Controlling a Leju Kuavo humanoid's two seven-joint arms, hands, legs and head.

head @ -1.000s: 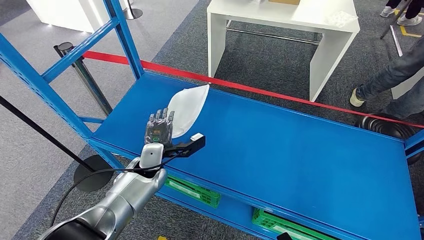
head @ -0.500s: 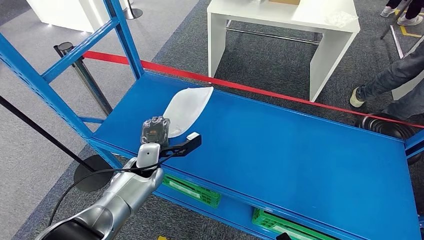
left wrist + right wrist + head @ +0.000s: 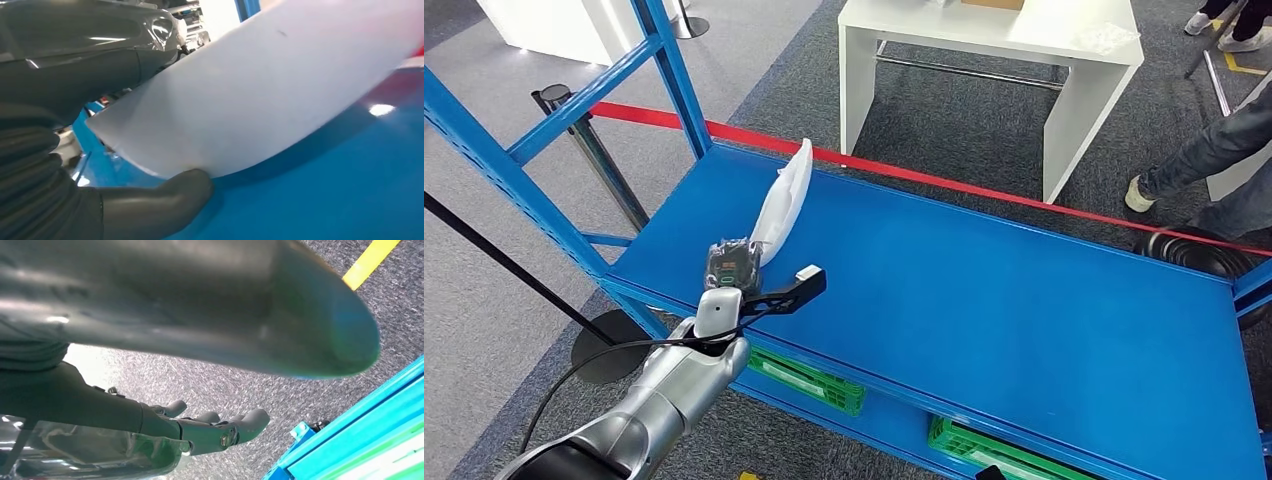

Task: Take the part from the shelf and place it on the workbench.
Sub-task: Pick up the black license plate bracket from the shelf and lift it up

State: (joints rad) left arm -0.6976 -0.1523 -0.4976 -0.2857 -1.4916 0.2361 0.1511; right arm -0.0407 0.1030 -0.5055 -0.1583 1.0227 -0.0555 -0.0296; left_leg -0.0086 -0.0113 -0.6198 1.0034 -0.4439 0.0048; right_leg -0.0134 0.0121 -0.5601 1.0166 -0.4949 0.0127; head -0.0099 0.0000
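The part (image 3: 788,198) is a thin, curved white panel. It stands tilted up on edge at the left end of the blue shelf (image 3: 984,290). My left hand (image 3: 732,265) grips its near end, the fingers curled over it. In the left wrist view the thumb (image 3: 165,202) presses the white part (image 3: 270,95) from below and the fingers close on its other face. My right hand (image 3: 200,432) hangs beside the shelf with its fingers loosely apart and nothing in them. The white workbench (image 3: 1014,35) stands beyond the shelf.
A red barrier tape (image 3: 984,188) runs behind the shelf's far edge. Blue uprights (image 3: 664,70) frame the shelf's left end. Green crates (image 3: 809,380) sit on the lower level. A person's leg and shoe (image 3: 1194,165) are at the right, near a black round base (image 3: 1199,255).
My left hand's fingers have curled shut on the part's near end. The part has lifted from lying flat on the shelf to standing tilted up on edge.
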